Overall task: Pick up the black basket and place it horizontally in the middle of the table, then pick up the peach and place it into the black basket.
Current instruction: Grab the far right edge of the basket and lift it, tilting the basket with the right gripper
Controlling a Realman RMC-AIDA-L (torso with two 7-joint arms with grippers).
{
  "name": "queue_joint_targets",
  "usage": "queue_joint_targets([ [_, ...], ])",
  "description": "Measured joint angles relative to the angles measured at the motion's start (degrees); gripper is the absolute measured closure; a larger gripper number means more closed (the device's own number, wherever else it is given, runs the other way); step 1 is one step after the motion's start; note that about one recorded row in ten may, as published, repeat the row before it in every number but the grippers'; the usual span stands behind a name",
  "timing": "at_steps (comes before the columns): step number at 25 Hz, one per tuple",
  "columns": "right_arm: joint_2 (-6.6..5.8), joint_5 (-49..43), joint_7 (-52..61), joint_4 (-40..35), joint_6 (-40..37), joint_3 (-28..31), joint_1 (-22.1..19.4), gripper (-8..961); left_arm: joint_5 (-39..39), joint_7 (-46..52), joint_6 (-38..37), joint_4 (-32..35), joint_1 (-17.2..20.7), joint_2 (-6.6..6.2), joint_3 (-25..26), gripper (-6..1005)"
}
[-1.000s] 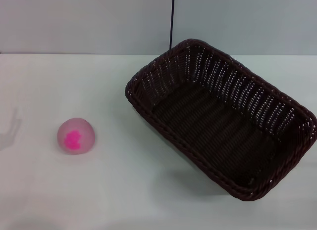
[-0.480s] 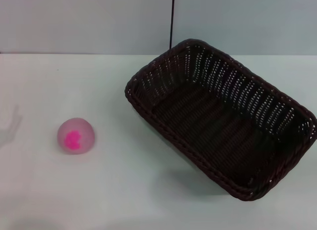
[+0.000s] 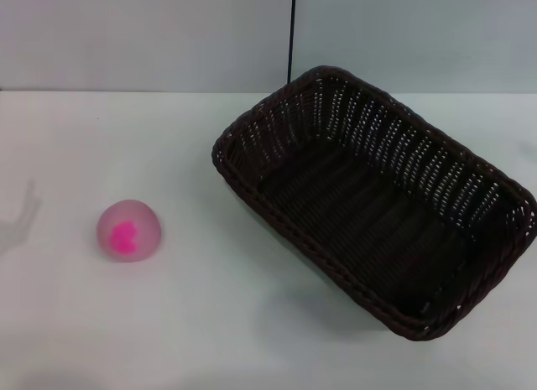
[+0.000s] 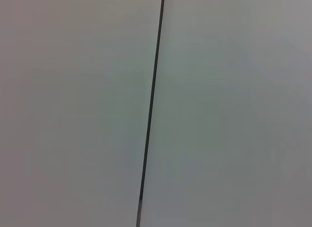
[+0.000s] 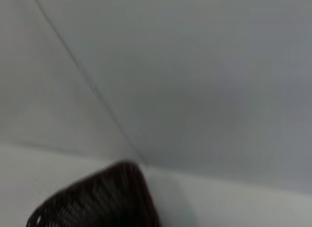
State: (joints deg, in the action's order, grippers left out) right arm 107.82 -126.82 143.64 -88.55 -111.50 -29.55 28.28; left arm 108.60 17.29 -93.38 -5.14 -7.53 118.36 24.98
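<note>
The black basket (image 3: 377, 201) lies on the white table (image 3: 210, 323), right of the middle, turned at a slant with one corner toward the back wall. It is empty. A corner of the black basket also shows blurred in the right wrist view (image 5: 102, 200). The peach (image 3: 129, 230) sits on the table at the left, its magenta blotch facing me. Neither gripper is in view in any frame. The left wrist view shows only the wall.
A grey wall (image 3: 151, 38) with a thin dark vertical seam (image 3: 291, 33) stands behind the table. A faint arm shadow (image 3: 18, 218) falls on the table's left edge. The seam also shows in the left wrist view (image 4: 151, 110).
The basket and the peach have not moved. The faint shadow at the table's left edge has shifted slightly.
</note>
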Motion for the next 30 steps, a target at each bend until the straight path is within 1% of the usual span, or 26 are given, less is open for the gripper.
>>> queue_joint_targets([
  [2,-0.70,-5.94,1.13,2.19,-2.30,-1.45,4.29,253,0.08,0.01,0.04,-0.09,0.31,0.03,-0.03,155],
  [3,-0.68,-8.67,1.27,3.49,-2.91,-2.57,5.73,254,0.08,0.03,0.04,-0.10,0.41,0.02,-0.02,155],
  [4,-0.20,-11.46,1.31,5.21,-2.68,-4.17,7.36,254,0.08,0.06,0.04,-0.12,0.52,0.03,-0.02,155],
  [5,0.10,-12.70,1.32,6.02,-2.24,-4.86,7.99,254,0.08,0.16,0.03,-0.16,0.63,0.03,-0.03,154],
  [6,0.76,-14.15,1.31,7.65,-1.24,-6.00,8.85,254,0.08,0.16,0.03,-0.16,0.63,0.03,-0.03,154],
  [9,2.48,-16.89,0.88,12.90,4.10,-10.02,10.28,254,0.08,1.21,-0.02,-0.14,0.95,0.03,-0.02,153],
  [13,4.05,-16.49,-0.72,19.24,10.67,-15.54,10.79,254,0.07,1.51,-0.01,-0.13,1.09,0.03,-0.03,153],
  [16,5.90,-16.28,-2.75,24.12,14.81,-17.31,12.05,255,0.05,1.57,0.00,-0.13,1.07,0.07,-0.24,153],
  [18,6.71,-16.30,-3.94,26.40,16.66,-18.15,12.84,255,0.04,1.60,0.00,-0.14,0.99,0.10,-0.53,153],
  [19,7.40,-16.38,-4.65,27.77,18.54,-19.41,13.25,255,0.04,1.60,0.00,-0.14,0.99,0.10,-0.53,153],
  [20,7.40,-16.38,-4.65,27.77,18.54,-19.41,13.25,255,0.03,1.60,0.00,-0.13,0.97,0.11,-0.63,153],
  [22,7.77,-16.43,-4.88,28.66,20.43,-20.79,13.33,255,0.03,1.61,-0.05,-0.13,0.98,0.12,-0.69,153],
  [24,8.02,-16.53,-5.14,30.51,23.83,-22.97,13.33,260,0.03,1.61,-0.05,-0.13,1.02,0.12,-0.70,153],
  [30,8.21,-16.22,-7.42,33.01,27.58,-23.52,13.43,292,0.04,1.61,-0.13,-0.13,1.18,0.12,-0.73,154],
])
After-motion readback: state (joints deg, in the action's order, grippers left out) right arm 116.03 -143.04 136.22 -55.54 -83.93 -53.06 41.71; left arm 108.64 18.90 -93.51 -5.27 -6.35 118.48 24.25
